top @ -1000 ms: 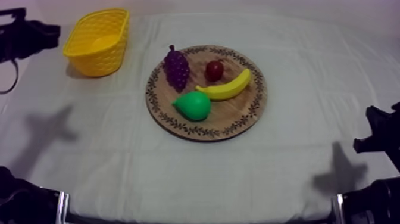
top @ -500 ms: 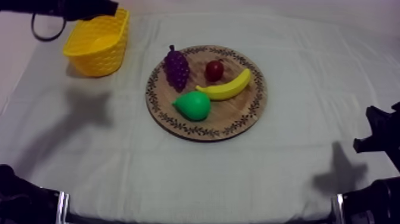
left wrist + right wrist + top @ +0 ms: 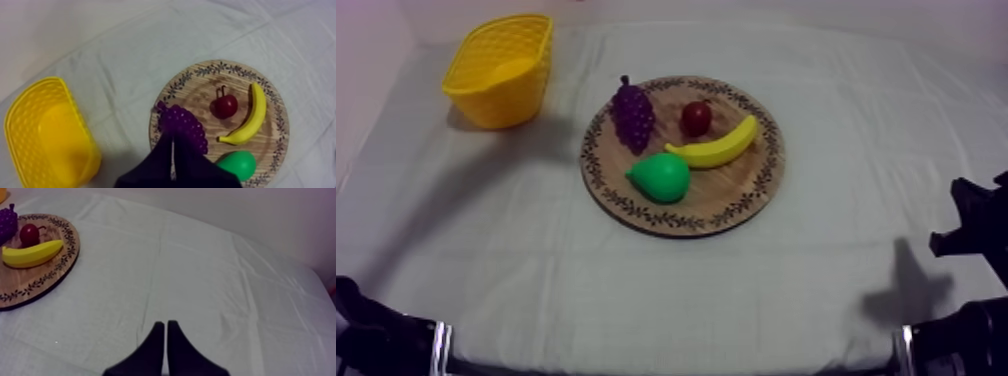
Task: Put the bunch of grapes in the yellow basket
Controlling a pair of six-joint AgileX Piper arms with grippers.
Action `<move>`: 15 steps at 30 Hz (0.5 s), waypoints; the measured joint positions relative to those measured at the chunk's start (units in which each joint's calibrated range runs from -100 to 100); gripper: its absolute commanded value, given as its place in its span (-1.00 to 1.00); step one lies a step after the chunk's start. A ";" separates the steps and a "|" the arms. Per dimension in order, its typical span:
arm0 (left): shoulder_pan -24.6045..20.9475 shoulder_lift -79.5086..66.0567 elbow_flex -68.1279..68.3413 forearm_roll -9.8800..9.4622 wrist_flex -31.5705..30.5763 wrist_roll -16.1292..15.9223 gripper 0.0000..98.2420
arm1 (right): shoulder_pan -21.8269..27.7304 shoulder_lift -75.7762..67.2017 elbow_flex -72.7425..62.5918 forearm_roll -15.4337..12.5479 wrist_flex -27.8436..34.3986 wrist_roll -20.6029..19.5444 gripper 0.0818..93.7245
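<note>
**Left gripper (image 3: 173, 145) hovers clenched above the bunch of grapes (image 3: 632, 112) on the wooden board (image 3: 736, 205)**

The grapes lie at the board's left edge, the side nearest the yellow basket (image 3: 501, 70), which stands apart from the board at the far left of the cloth (image 3: 636, 290). A small red fruit (image 3: 696, 118), a banana (image 3: 721, 147) and a pear (image 3: 661, 176) share the board. The left fingers lie pressed together in a narrow wedge, grasping nothing. The right gripper (image 3: 165, 328), likewise closed and empty-handed, hangs over the cloth, well apart from the board.
</note>
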 measured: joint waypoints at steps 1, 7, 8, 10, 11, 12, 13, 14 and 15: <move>-0.02 1.59 -1.32 0.13 0.27 0.07 -0.98 | 0.00 0.00 0.00 0.00 0.00 0.00 -0.99; -0.73 9.10 -7.52 2.38 0.99 0.56 -0.98 | 0.00 0.00 0.00 0.00 0.00 0.00 -0.99; -0.88 9.85 -7.96 2.38 1.00 0.81 -0.98 | 0.00 0.00 0.00 0.00 0.00 0.00 -0.99; -1.24 11.42 -8.67 3.40 1.55 1.71 -0.99 | 0.00 0.00 0.00 0.00 0.00 0.00 -0.99; -1.37 11.92 -8.83 3.67 2.00 2.24 -0.99 | 0.00 0.00 0.00 0.00 0.00 0.00 -0.99; -1.56 12.55 -9.14 3.89 2.72 3.03 -0.99 | 0.00 0.00 0.00 0.00 0.00 0.00 -0.99; -1.74 13.13 -9.48 4.18 3.38 3.95 -0.99 | 0.00 0.00 0.00 0.00 0.00 0.00 -0.99; -1.84 13.69 -9.66 4.47 3.89 4.70 -0.99 | 0.00 0.00 0.00 0.00 0.00 -0.03 -0.99; -1.98 14.21 -9.86 4.94 4.45 5.62 -0.99 | 0.00 0.00 0.00 0.00 0.00 -0.03 -0.99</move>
